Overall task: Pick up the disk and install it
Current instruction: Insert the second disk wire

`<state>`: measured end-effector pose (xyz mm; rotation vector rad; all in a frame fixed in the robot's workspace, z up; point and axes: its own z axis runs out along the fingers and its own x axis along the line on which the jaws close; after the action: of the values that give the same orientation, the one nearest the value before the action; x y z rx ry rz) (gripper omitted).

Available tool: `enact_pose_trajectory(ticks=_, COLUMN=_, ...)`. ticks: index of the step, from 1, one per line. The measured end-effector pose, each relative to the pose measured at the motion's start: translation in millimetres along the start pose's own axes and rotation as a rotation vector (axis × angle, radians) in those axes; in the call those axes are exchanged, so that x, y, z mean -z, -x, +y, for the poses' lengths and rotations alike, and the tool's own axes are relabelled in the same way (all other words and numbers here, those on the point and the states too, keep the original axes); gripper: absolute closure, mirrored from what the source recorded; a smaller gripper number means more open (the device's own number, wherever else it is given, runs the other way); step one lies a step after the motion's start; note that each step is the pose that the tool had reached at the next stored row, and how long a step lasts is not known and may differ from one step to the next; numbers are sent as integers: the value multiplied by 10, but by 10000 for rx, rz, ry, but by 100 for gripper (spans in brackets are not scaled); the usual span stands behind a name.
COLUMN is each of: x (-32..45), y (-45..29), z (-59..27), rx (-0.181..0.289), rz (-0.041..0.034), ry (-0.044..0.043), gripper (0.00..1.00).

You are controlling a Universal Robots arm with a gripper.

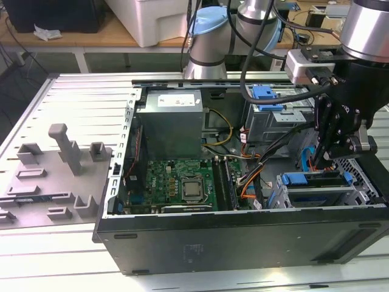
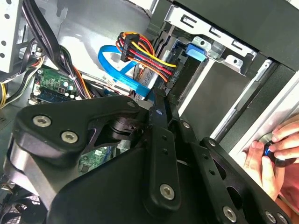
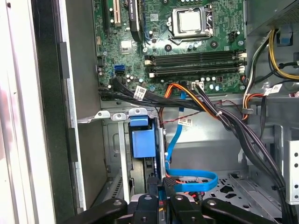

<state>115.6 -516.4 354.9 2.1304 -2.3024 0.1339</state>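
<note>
The disk (image 1: 310,179) sits in the drive cage at the exterior view's right, inside the open computer case; its long blue front strip faces up. The blue front of the disk (image 3: 140,142) also shows in the first wrist view, seated between the cage's metal rails. My gripper (image 1: 317,159) hangs just above the cage, its black fingers drawn together most likely on something thin. Its tips (image 3: 162,183) stand close behind the disk, beside a blue data cable (image 3: 191,182). In the second wrist view the gripper (image 2: 159,100) points toward the blue tab (image 2: 196,50) of the disk.
A grey power supply box (image 1: 170,121) and the green motherboard (image 1: 176,182) fill the case's middle. A small blue latch (image 1: 265,97) tops the rear metal cage. Bundled cables (image 1: 249,170) run between them. A person's hands hold a small dark object beyond the case's edge. Grey fixtures (image 1: 61,164) lie outside.
</note>
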Motion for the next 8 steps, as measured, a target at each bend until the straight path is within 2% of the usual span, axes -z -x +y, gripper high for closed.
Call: enact_pose_trajectory(ticks=8, x=-26, y=-11, z=0, rx=18, rz=-2, ry=-1, gripper=84)
